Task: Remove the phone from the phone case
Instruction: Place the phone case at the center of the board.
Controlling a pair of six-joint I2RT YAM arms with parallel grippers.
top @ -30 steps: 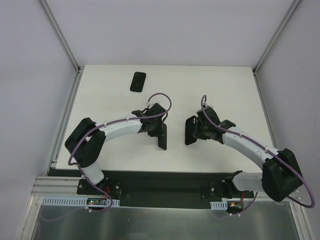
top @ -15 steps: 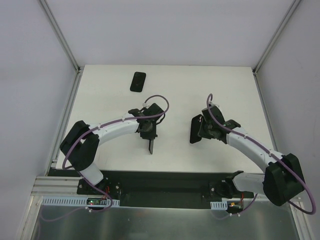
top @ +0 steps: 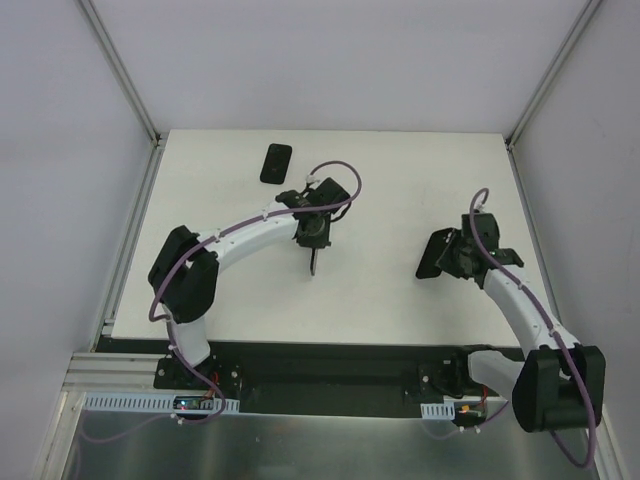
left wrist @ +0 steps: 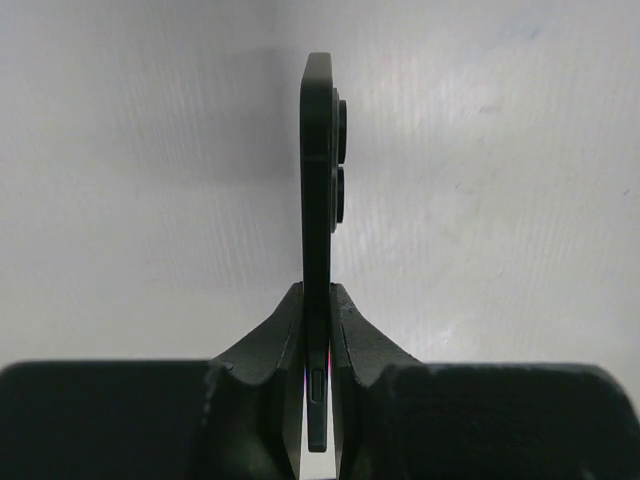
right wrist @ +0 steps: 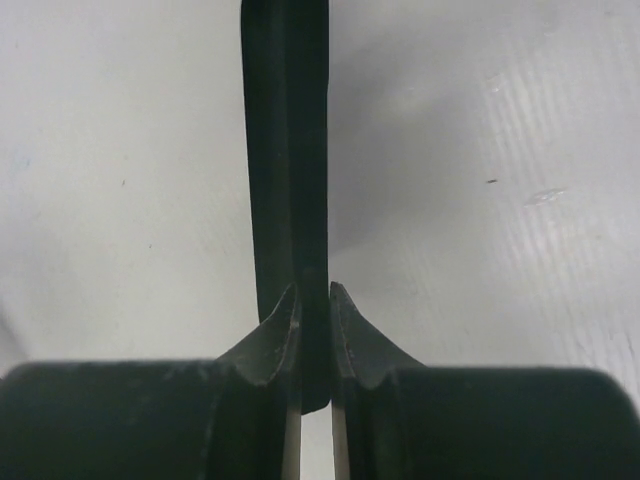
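Note:
My left gripper (left wrist: 316,290) is shut on a thin black phone (left wrist: 317,180), which I see edge on, with two camera bumps on its right face and a side button between the fingers. In the top view this gripper (top: 315,250) holds the phone (top: 315,264) on edge near the table's middle. My right gripper (right wrist: 314,290) is shut on the wall of the black phone case (right wrist: 285,130), also edge on. In the top view the case (top: 432,254) hangs from that gripper (top: 450,256) at the right. Phone and case are well apart.
A second flat black slab (top: 276,163) lies on the white table (top: 400,180) at the far left of centre. Metal frame posts (top: 120,70) rise at the table's far corners. Purple cables loop over both arms.
The two arms have drawn apart. The right gripper carried the case to the right. The left gripper moved farther away with the phone, which now stands edge on in the top view.

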